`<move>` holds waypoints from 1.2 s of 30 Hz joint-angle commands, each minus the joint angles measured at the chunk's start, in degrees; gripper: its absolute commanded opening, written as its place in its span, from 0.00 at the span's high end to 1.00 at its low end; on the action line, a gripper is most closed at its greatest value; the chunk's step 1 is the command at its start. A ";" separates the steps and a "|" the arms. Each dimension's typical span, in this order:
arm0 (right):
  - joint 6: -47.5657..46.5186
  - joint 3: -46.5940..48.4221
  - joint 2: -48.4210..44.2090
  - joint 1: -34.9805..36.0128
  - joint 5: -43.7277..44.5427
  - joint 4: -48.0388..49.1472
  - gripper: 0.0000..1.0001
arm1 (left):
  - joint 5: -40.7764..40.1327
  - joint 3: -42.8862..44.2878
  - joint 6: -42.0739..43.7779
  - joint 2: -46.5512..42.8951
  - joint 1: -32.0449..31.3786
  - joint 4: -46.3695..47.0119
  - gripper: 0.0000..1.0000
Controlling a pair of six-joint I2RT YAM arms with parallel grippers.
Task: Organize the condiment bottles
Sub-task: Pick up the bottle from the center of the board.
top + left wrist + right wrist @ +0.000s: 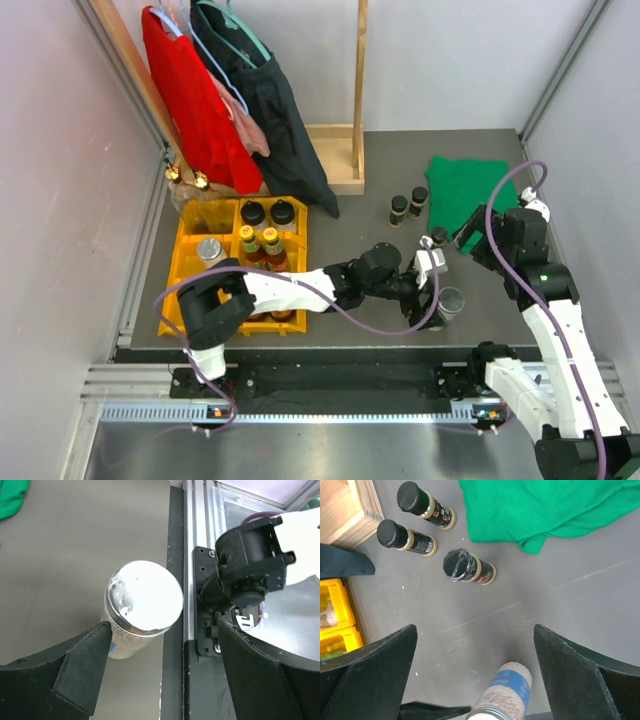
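Grey surface (380, 170) between white walls, wooden clothes rack (360, 70) at the back, green cloth (465, 190) at the far right. At left, yellow tray (176, 292) holding yellow-capped sauce bottles (270, 240) among others. Out on the bare surface, three black-capped jars (469, 566) upright beside the cloth, each apart from the next. Silver-lidded canister (145, 597) upright close to the near edge, blue label on its side. Left claw (164, 626) spread wide on either side of it, not clamped; contact with the nearer fingertip impossible to tell. Right claw (475, 627) released and empty, hovering over bare surface between jars and canister.
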 commanded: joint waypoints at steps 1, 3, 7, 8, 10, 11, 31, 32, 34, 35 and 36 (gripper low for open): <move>-0.58 1.88 -0.61 -0.71 0.24 0.64 0.01 | 1.97 3.91 -1.02 2.79 -0.28 4.76 0.10; -0.49 1.79 -0.61 -0.62 0.24 0.82 0.01 | 1.36 4.70 -0.93 3.67 -0.28 4.41 0.10; -0.49 1.62 -0.70 -0.71 0.15 0.99 0.01 | -1.80 5.14 -0.75 4.38 -0.37 4.32 0.10; -0.49 1.53 -0.61 -0.71 0.24 0.91 0.01 | -2.51 5.23 -0.66 4.55 -0.37 4.32 0.10; -0.31 1.44 -0.61 -0.71 0.07 0.99 0.01 | -3.82 5.41 -0.75 4.91 -0.37 4.76 0.09; -0.40 1.44 -0.44 -0.62 0.07 0.99 0.01 | -3.92 5.49 -1.01 5.08 -0.37 5.11 0.08; -0.66 1.88 0.01 -0.71 0.68 1.08 0.01 | -7.87 10.42 -1.19 10.36 -0.63 4.24 0.48; -0.66 1.88 0.09 -0.62 0.60 1.17 0.01 | -8.22 10.42 -1.10 10.09 -0.72 3.80 0.67; -0.58 1.88 0.18 -0.62 0.68 1.17 0.01 | -9.19 10.42 -0.84 9.22 -0.72 2.22 0.84; -0.66 1.88 0.18 -0.71 0.68 1.17 0.01 | -9.54 10.33 -0.75 8.43 -0.72 1.52 0.97; -0.66 1.88 0.18 -0.62 0.68 1.17 0.01 | -10.50 10.42 -0.66 7.99 -0.80 0.64 1.00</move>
